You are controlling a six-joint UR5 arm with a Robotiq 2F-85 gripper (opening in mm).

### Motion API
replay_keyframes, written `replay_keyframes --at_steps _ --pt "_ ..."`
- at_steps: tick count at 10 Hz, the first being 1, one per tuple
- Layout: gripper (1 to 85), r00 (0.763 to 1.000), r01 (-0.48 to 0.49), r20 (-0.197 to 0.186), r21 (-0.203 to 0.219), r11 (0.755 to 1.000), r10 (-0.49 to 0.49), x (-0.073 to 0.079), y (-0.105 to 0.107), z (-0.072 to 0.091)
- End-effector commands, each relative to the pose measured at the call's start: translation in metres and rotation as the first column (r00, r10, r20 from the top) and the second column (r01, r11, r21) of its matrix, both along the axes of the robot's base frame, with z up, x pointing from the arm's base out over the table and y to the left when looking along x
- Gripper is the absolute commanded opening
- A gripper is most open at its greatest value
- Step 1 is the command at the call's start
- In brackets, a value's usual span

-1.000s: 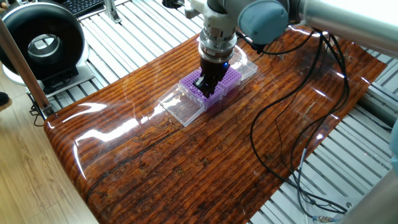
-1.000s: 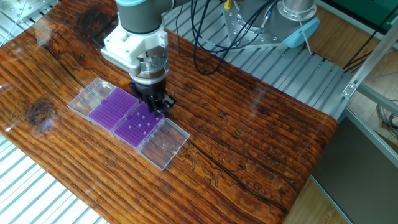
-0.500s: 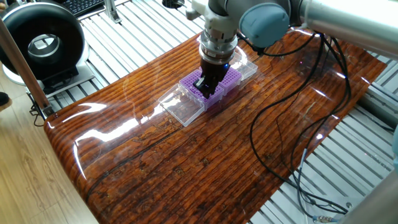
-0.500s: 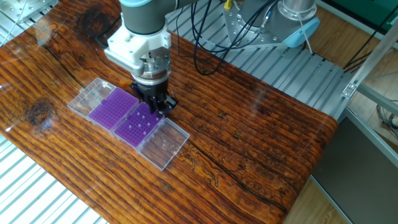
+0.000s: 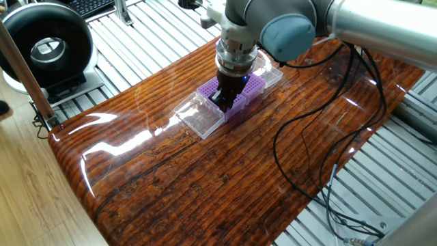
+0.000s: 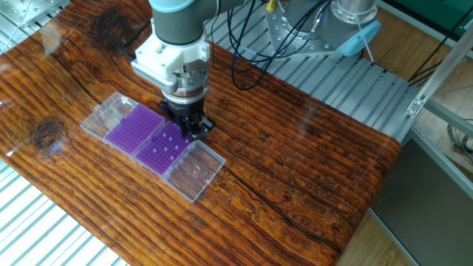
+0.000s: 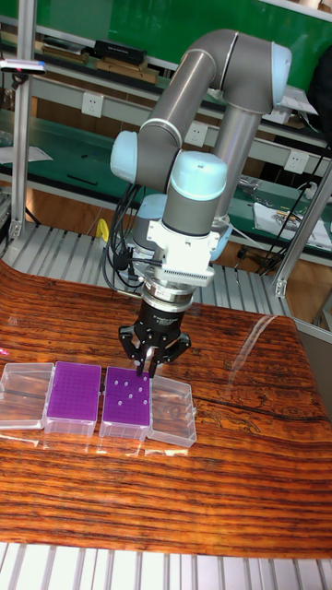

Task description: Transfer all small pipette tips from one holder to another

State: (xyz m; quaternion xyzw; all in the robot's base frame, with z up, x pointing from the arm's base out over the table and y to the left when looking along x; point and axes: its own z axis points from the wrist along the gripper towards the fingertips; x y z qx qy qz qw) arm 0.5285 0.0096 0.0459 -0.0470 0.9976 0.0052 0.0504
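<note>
On the wood table (image 6: pixel 310 148), two purple racks sit side by side w/ clear lids folded outward, the row running lengthwise. Gripper (image 7: pixel 145 366) hangs pointing down over the back edge of the rack w/ tips (image 7: pixel 126 401); other rack (image 7: pixel 74 395) beside it. Can't tell if fingers are clamped or released.

— What carries the things?
— A glossy wooden table (image 6: pixel 310 148).
— What lies on it?
— Two purple racks (image 6: pixel 134 128) (image 6: pixel 165 148) touching side by side, each clear lid (image 6: pixel 194 170) open flat outward.
</note>
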Motion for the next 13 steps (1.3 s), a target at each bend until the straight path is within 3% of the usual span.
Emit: replay_keyframes --at_steps 1,13 --pt "25.3 1.000 0.007 0.006 0.006 1.000 -0.007 0.0013 0.0017 -0.0007" --pt "25.0 1.000 0.004 -0.002 0.006 1.000 -0.004 0.0023 0.0069 0.0036"
